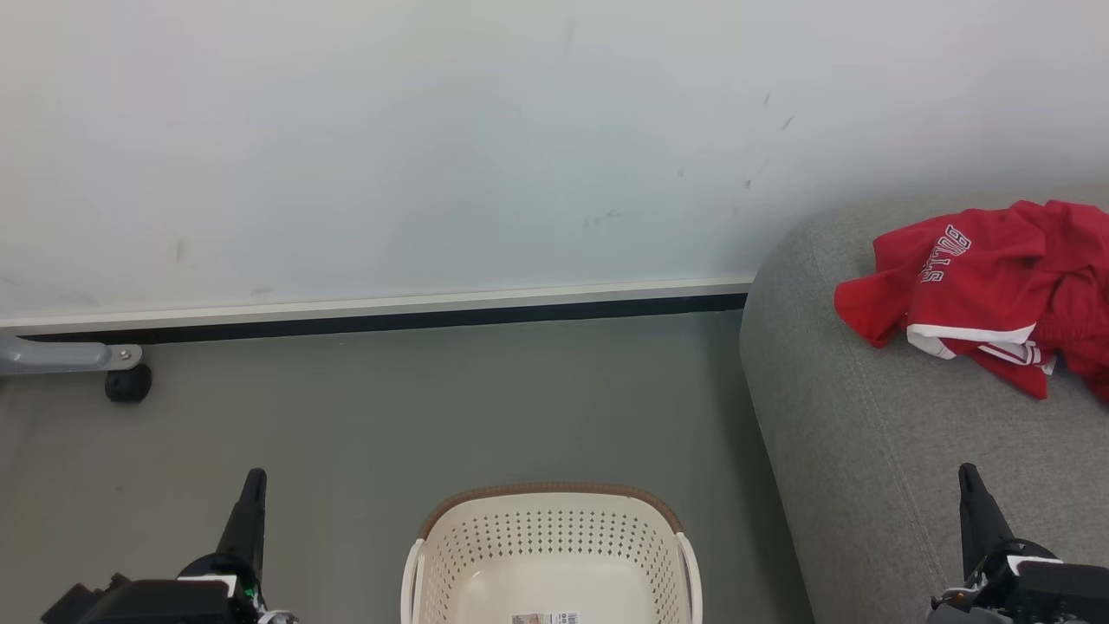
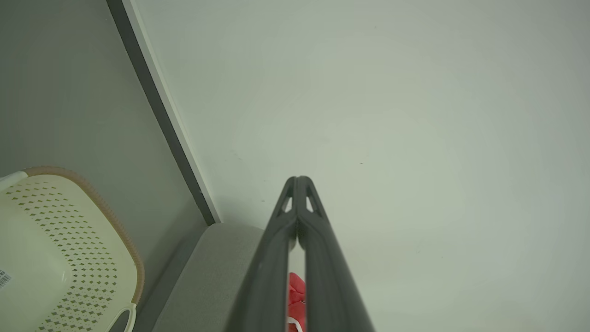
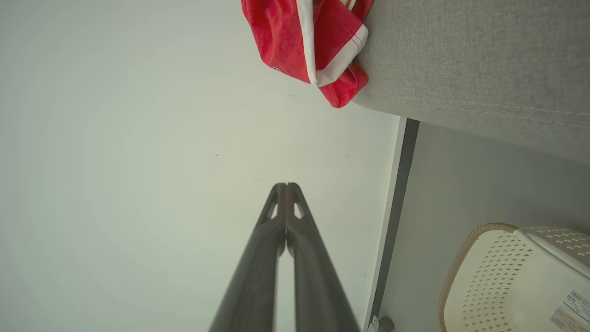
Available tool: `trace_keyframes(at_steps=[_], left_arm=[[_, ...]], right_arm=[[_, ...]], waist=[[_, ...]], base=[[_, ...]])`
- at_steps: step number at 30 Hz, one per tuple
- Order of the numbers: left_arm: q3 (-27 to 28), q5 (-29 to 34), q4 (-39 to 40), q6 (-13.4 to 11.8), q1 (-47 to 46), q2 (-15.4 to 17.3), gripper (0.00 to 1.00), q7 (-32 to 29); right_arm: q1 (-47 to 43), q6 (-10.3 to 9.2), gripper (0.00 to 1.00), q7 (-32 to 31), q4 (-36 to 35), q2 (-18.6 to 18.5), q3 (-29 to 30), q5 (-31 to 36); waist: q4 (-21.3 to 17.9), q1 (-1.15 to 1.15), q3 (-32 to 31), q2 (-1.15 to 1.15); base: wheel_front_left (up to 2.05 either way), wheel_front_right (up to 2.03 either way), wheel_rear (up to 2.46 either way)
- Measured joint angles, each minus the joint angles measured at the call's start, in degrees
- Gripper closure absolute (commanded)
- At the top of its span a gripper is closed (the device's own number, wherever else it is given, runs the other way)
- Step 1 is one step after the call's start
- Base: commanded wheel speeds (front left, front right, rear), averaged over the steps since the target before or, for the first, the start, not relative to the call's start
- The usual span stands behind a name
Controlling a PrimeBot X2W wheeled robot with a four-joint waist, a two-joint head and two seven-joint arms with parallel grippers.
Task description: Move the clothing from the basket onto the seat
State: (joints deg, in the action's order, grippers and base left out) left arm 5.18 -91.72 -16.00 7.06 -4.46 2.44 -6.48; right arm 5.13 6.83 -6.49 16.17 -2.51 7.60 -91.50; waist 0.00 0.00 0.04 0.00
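Head view: the basket [image 1: 554, 530] stands on the grey floor [image 1: 390, 416] at the bottom middle. Its brown woven rim faces the wall [image 1: 433, 130], and its pale bottom shows with a printed label [image 1: 546, 618] on it. Just right of the basket rises the seat [image 1: 866, 451]. The clothing [image 1: 988, 286] lies crumpled on the seat, up and right of the basket and well apart from it, with white "BULLS" lettering and striped trim showing. The left pincer [image 1: 253, 481] hangs left of the basket over the floor, clenched on nothing. The right pincer [image 1: 968, 472] hangs right of the basket above the seat cushion, short of the clothing, and is also clenched and empty. Far left of the basket, a grey leg with a black castor [image 1: 128, 383] sits by the dark skirting board [image 1: 390, 316].

Left wrist view: the two dark fingers are pressed together along their length and point at the bare wall. The basket fills the lower left corner. Beside it is a rounded corner of the seat, and a sliver of red clothing shows through the slit low between the fingers.

Right wrist view: the fingers meet at their tips, gripping nothing, and are aimed at the wall. The basket sits at the lower right with its label visible. Well above it the seat crosses the upper right, and the clothing lies at the seat's edge, its white-banded hem toward the basket.
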Motion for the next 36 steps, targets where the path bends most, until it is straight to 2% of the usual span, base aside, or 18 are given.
trace_keyframes(at_steps=[36], left_arm=[[0.0, 0.0, 0.0, 0.0, 0.0, 0.0, 1.0, 0.0]], right_arm=[[0.0, 0.0, 1.0, 0.0, 0.0, 0.0, 0.0, 0.0]], waist=[[0.0, 0.0, 0.0, 0.0]], base=[[0.0, 0.0, 0.0]])
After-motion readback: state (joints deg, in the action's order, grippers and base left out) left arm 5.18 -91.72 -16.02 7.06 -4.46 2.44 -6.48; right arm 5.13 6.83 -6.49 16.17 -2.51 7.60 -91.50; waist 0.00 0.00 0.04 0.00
